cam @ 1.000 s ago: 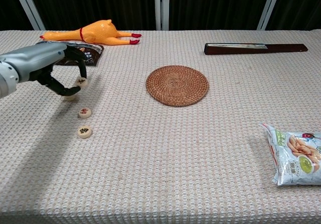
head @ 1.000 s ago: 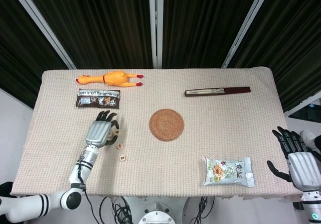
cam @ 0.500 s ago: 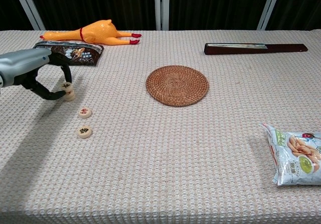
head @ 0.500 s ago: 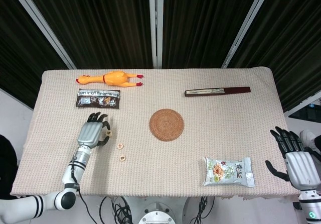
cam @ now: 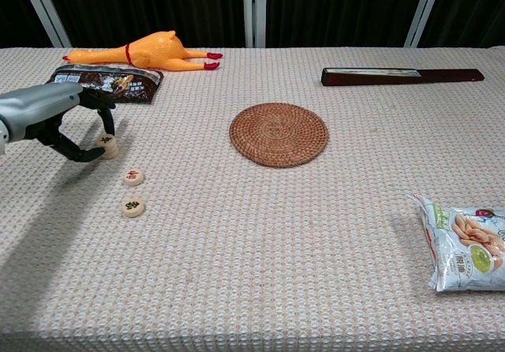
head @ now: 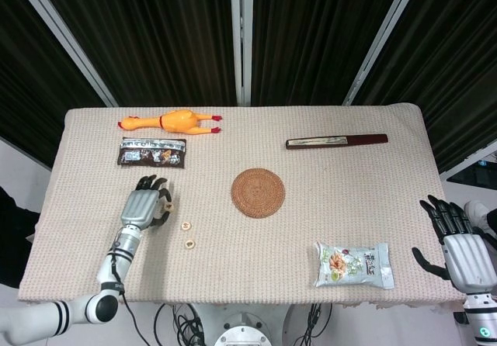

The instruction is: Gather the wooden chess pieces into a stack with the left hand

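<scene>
Chest view: left hand (cam: 59, 119) pinching a two-piece stack (cam: 106, 146) near table's left edge; right hand (head: 463, 247) idle, fingers spread. Next: fetch nearest loose piece (cam: 133, 177).

The left hand (cam: 55, 115) hangs low with fingers curled down, while the right hand (head: 463, 247) rests fingers apart.

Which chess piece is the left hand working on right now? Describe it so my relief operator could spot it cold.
Start at the round woven coaster mid-table and look toward the robot's left. Four wooden chess pieces sit there in a loose line, two of them stacked; take the farthest one, just below the dark snack packet. It sits stacked on another piece at the fingertips of the left hand; the other two lie free.
</scene>
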Motion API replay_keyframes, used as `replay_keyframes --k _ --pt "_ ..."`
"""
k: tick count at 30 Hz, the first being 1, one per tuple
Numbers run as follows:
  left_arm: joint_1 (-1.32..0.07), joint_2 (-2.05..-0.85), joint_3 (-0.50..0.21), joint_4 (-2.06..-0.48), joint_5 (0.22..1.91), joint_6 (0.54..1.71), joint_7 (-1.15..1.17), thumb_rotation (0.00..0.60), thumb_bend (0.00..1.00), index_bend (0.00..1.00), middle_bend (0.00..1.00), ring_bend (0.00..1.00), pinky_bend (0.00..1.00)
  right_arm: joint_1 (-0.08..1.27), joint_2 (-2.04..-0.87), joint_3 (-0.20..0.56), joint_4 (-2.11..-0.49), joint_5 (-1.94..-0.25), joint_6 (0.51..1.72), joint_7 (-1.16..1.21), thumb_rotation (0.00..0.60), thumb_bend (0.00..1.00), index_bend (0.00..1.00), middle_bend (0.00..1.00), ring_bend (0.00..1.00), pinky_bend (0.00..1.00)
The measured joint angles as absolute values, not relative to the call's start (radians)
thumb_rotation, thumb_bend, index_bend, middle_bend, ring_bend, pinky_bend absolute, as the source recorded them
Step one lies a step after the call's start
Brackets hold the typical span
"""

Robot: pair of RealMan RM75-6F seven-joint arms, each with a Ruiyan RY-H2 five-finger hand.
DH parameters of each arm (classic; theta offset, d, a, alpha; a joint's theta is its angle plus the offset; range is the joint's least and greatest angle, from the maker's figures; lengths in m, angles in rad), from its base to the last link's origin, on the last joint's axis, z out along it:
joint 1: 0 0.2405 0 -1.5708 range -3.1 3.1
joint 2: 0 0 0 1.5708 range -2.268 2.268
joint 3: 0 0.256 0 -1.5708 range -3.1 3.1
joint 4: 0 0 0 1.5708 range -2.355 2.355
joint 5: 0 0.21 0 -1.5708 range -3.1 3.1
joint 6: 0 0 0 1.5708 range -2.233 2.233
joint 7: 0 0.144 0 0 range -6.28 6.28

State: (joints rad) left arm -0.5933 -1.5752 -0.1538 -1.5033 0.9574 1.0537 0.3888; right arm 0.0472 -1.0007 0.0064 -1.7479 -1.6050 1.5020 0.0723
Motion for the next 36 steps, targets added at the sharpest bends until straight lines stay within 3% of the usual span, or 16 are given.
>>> replay_keyframes --k 9,21,36 --pt "-0.592 -1.569 -0.155 -1.514 0.960 1.061 0.388 0.600 0.33 0.31 0.12 0.00 0.00 0.046 -1.001 0.006 -1.748 -1.606 1.504 0.072 0.600 0.25 0.00 0.00 0.00 0.00" --pt "-0.575 -1.526 -0.112 -1.665 1.092 1.132 0.430 0.600 0.34 0.38 0.12 0.00 0.00 0.044 -0.998 0.005 -1.749 -1.612 1.512 0.077 0.600 0.25 0.00 0.00 0.00 0.00" --pt "-0.599 -1.643 -0.047 -1.534 1.169 1.092 0.503 0.600 0.34 0.38 0.10 0.00 0.00 0.035 -0.982 0.004 -1.737 -1.626 1.535 0.131 0.600 0.25 0.00 0.00 0.00 0.00"
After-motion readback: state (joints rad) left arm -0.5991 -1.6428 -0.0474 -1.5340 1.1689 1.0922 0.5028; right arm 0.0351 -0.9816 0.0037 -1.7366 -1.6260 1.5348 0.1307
